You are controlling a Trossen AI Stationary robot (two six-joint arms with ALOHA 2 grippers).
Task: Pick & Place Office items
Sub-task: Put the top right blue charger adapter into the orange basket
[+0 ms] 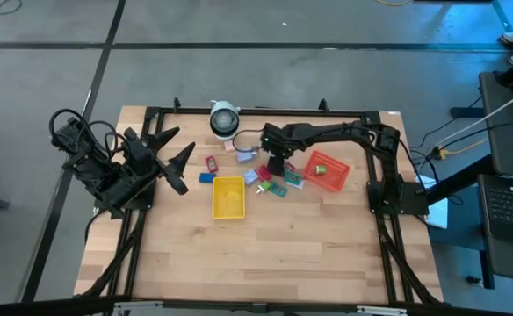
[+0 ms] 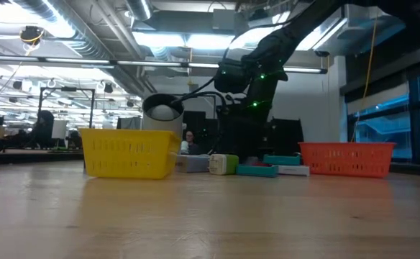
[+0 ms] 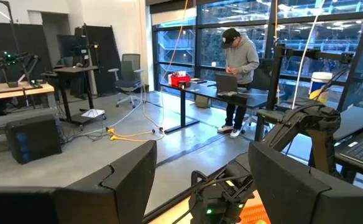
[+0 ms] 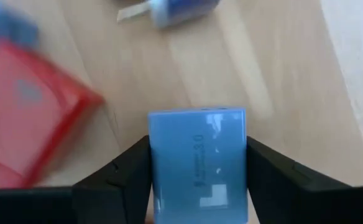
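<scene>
The office items lie scattered mid-table between the yellow tray [image 1: 227, 197] and the red-orange tray [image 1: 327, 171]: a red packet [image 1: 211, 163], a blue block [image 1: 206, 177], lavender pieces [image 1: 243, 156] and teal-green packets [image 1: 278, 189]. My right gripper [image 1: 275, 164] reaches in from the right over this cluster and is shut on a light blue block [image 4: 198, 162]. A red packet [image 4: 20, 130] lies beside it on the wood. My left gripper [image 1: 183, 145] hangs open near the table's left side, above the table, touching nothing. My right gripper pinches the light blue block between its two fingers [image 4: 128, 174], one on each long side [image 4: 156, 168]. The fingers come from above, pointing down at the table. The block's flat printed face is turned toward the wrist camera. Whether it is lifted clear of the wood cannot be told.
A white round object with a dark centre [image 1: 224, 118] stands near the far edge. A green item lies in the red-orange tray. Bare wood stretches across the near half of the table [image 1: 265, 263]. A person stands at a desk in the room beyond [image 3: 237, 68].
</scene>
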